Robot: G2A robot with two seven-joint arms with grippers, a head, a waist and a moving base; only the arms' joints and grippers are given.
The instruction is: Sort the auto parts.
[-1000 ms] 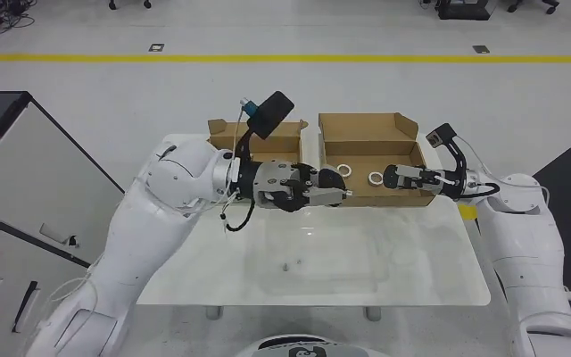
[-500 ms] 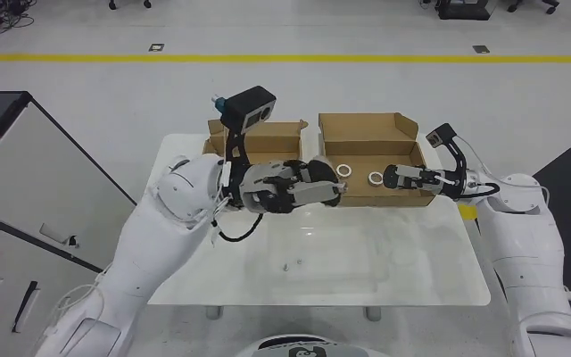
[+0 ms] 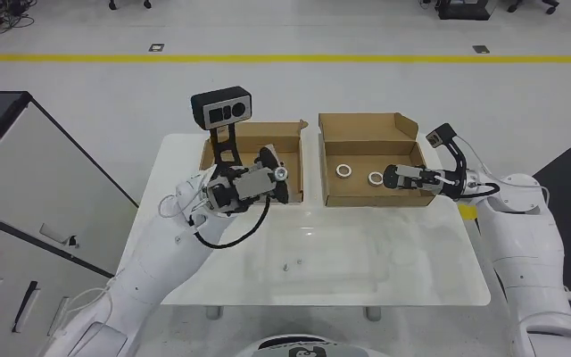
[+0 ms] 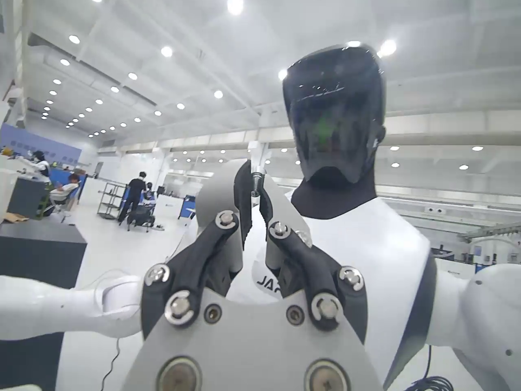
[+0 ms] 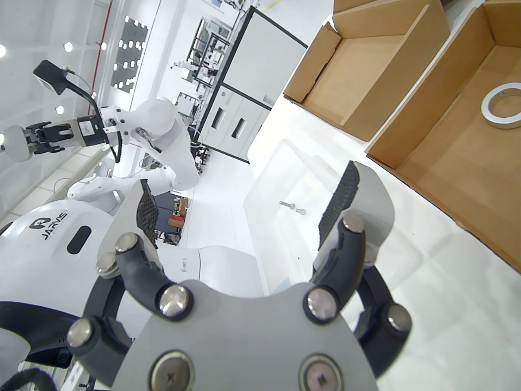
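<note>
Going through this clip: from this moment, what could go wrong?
1. The left gripper pinches the small screw only at its very fingertips, so the screw may slip and fall outside the left box.
2. The open right gripper hangs close to a ring in the right box and might knock it.

A pale grey floor stretches away, crossed by a yellow line; a dark-framed grey cabinet stands at the left of the top view; a white ceiling carries rows of round lights; a blue wall and a shelf trolley stand far off.
</note>
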